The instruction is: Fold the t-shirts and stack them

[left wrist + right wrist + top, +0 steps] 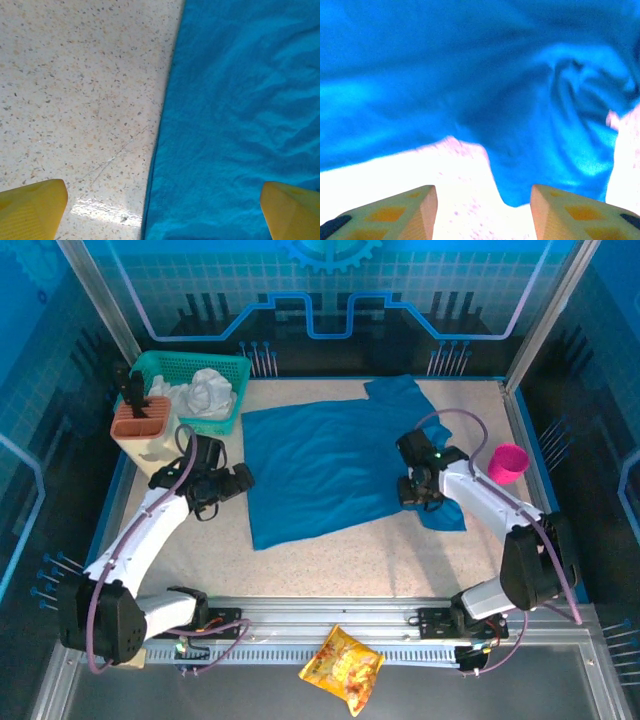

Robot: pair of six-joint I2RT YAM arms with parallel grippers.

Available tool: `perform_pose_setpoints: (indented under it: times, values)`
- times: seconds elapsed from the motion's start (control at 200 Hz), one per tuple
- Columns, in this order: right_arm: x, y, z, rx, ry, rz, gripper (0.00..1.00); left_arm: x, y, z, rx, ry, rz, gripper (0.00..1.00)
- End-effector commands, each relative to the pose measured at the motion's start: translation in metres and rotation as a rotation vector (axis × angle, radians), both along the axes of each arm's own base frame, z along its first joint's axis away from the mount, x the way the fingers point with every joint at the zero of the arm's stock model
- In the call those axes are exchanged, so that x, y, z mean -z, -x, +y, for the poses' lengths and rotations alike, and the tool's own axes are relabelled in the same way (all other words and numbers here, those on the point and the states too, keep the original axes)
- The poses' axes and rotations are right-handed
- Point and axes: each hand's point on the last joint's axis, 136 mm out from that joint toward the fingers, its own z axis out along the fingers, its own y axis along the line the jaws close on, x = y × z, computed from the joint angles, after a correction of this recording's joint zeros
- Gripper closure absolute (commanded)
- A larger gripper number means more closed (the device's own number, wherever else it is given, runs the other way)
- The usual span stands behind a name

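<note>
Left claw (pixel 162 210) and right claw (pixel 482 200) gape empty; teal t-shirt (pixel 330 465) lies spread, rumpled rightward.

teal basket (pixel 232 365) stood at far left corner of speckled table (pixel 400 555), white cloth (pixel 205 392) bunched inside. beige container (pixel 143 445) with orange top sat just beside basket (black item (pixel 130 390) upright in it, kind unclear). pink cup (pixel 507 462) stood near right edge. yellow snack bag (pixel 342 668) lay across metal rail (pixel 300 650) at near side.
</note>
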Motion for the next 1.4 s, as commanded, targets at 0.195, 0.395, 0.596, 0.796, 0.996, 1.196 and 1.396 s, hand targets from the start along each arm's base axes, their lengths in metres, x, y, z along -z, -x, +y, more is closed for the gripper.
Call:
perform_pose_setpoints:
  times: [0.195,0.395,0.596,0.796,0.996,1.196,1.396]
  values:
    - [0.051,0.008,-0.015,0.056,0.024,0.144,0.65,0.000,-0.010,-0.009,0.040,0.036,0.014,0.01]
    - [0.070,-0.008,-0.021,0.036,0.041,0.215,0.97,0.009,-0.001,-0.009,0.026,0.048,0.034,0.01]
    - [0.036,0.002,0.001,-0.048,-0.163,0.271,1.00,0.012,0.003,-0.005,0.028,0.022,0.054,0.01]
    - [-0.007,0.040,0.046,-0.174,-0.438,0.365,0.94,0.011,0.004,-0.006,0.051,0.017,0.075,0.01]
    - [0.017,0.037,0.028,-0.145,-0.352,0.463,0.85,0.013,0.000,-0.014,0.093,0.034,0.127,0.01]
    - [0.031,0.020,0.019,-0.111,-0.228,0.481,0.54,0.016,-0.001,-0.012,0.099,0.013,0.153,0.01]
    - [0.002,0.011,0.013,-0.014,-0.225,0.335,0.60,0.025,-0.010,-0.021,0.127,-0.018,0.194,0.07]
